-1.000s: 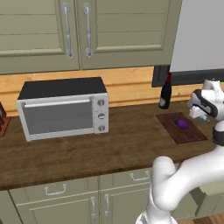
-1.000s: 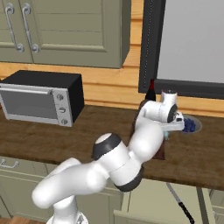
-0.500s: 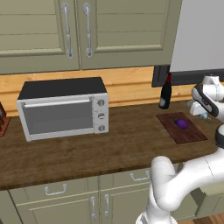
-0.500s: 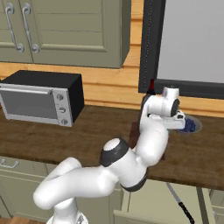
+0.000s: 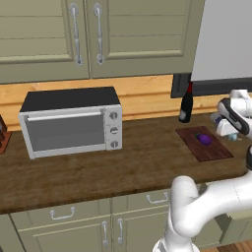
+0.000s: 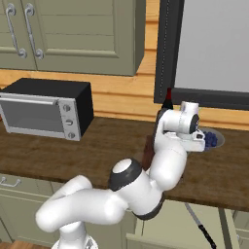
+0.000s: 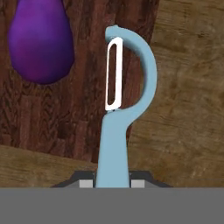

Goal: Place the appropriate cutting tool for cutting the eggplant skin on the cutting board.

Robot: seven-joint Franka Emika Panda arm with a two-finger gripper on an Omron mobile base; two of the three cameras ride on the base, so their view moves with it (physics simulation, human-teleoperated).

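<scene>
Gripping a light-blue peeler [image 7: 124, 109] by the bottom of its handle, the robot's fingers [image 7: 113, 183] are clenched on it; in the hand view the handle rises between them and the pale blade sits inside the curved head. Under the peeler lies the dark reddish-brown cutting board [image 7: 78, 127], and the head crosses the board's edge, with lighter wooden counter [image 7: 188, 109] to the right. A glossy purple eggplant [image 7: 40, 41] rests on the board, near the peeler's head but apart from it.

From the left base view, the board [image 5: 204, 143] lies on the long brown counter [image 5: 118, 172] with the small eggplant [image 5: 204, 140] near its middle. The white hand [image 5: 231, 117] hangs just beside the board's right edge. A dark bottle with a red top [image 5: 186, 103] stands behind the board, against the wall. A silver toaster oven [image 5: 71, 122] sits well apart to the left.

From the right base view, the hand [image 6: 187, 127] is just in front of a bowl of dark blue berries [image 6: 211, 140].
</scene>
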